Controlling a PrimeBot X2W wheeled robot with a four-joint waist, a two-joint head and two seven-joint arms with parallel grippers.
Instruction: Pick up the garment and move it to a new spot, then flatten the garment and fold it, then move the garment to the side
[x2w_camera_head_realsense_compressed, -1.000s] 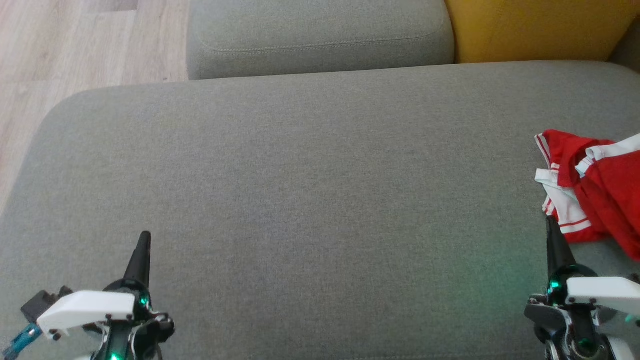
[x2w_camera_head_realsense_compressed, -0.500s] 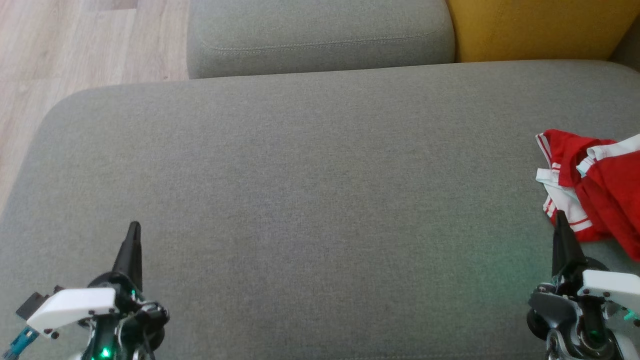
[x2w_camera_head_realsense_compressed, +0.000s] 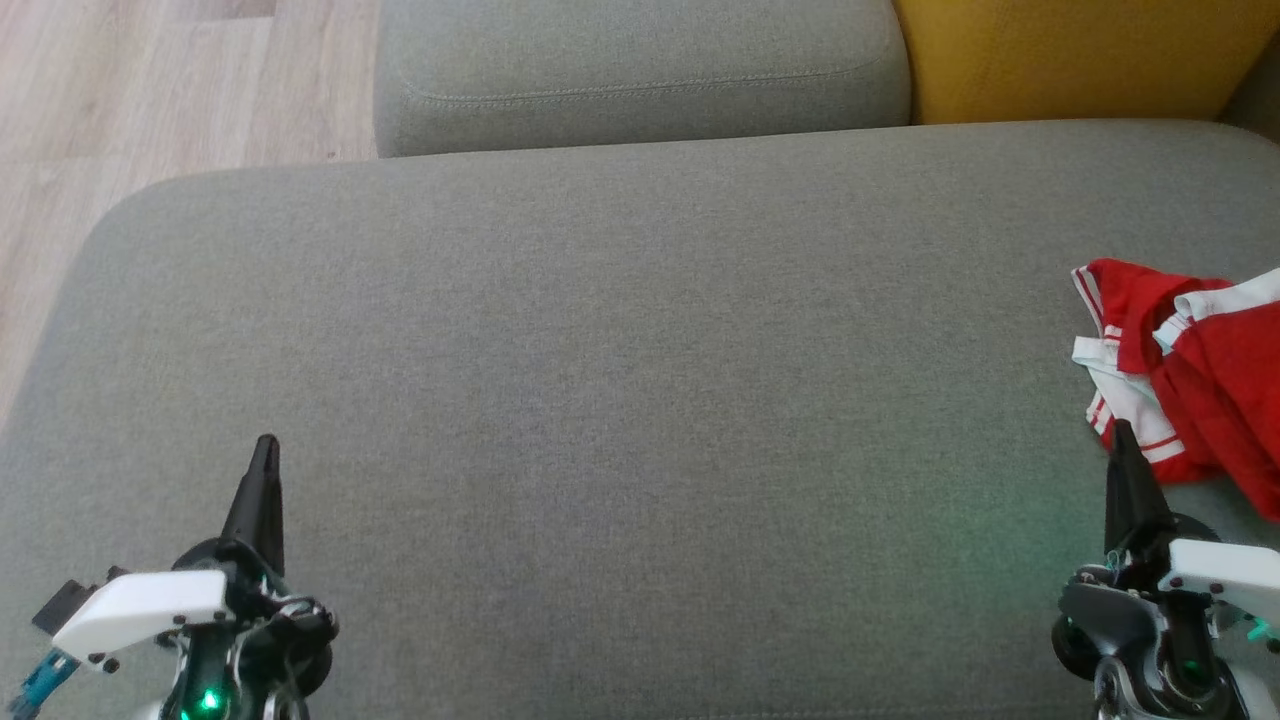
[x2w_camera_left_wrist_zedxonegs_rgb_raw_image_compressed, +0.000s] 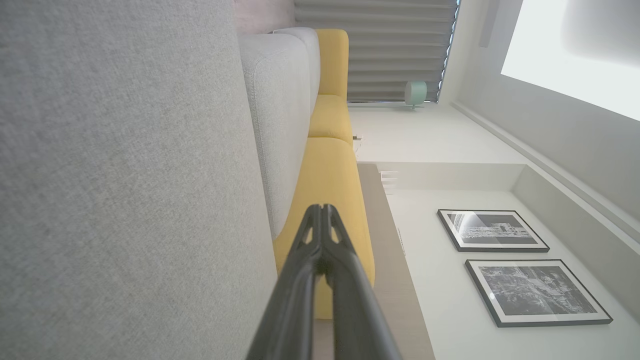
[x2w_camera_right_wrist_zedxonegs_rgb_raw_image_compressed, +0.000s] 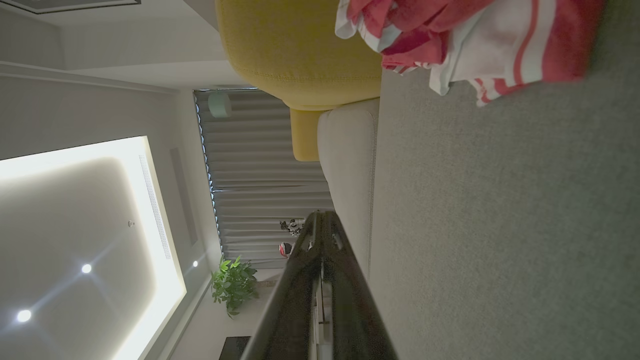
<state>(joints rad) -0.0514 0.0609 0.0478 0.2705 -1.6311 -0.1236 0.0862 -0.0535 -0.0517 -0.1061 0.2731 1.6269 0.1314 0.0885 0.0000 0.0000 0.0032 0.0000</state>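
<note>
The garment (x2w_camera_head_realsense_compressed: 1200, 370) is a crumpled red piece with white stripes, lying at the far right edge of the grey sofa seat (x2w_camera_head_realsense_compressed: 640, 400); part of it runs out of the head view. It appears again as the garment (x2w_camera_right_wrist_zedxonegs_rgb_raw_image_compressed: 480, 40) at the top of the right wrist view. My right gripper (x2w_camera_head_realsense_compressed: 1120, 432) stands shut at the lower right, its tip just in front of the garment's near edge, holding nothing. At the lower left my left gripper (x2w_camera_head_realsense_compressed: 266, 445) is shut too, over bare cushion far from the garment. Both pairs of fingers (x2w_camera_left_wrist_zedxonegs_rgb_raw_image_compressed: 322, 212) (x2w_camera_right_wrist_zedxonegs_rgb_raw_image_compressed: 322, 217) are pressed together.
A grey back cushion (x2w_camera_head_realsense_compressed: 640, 70) and a yellow cushion (x2w_camera_head_realsense_compressed: 1080, 55) line the far side of the seat. Wooden floor (x2w_camera_head_realsense_compressed: 150, 90) lies beyond the seat's left edge. The broad middle of the seat is bare fabric.
Both grippers edged forward over the seat, the left also drifting slightly left. The right tip now reaches the garment's near edge. The garment has not moved.
</note>
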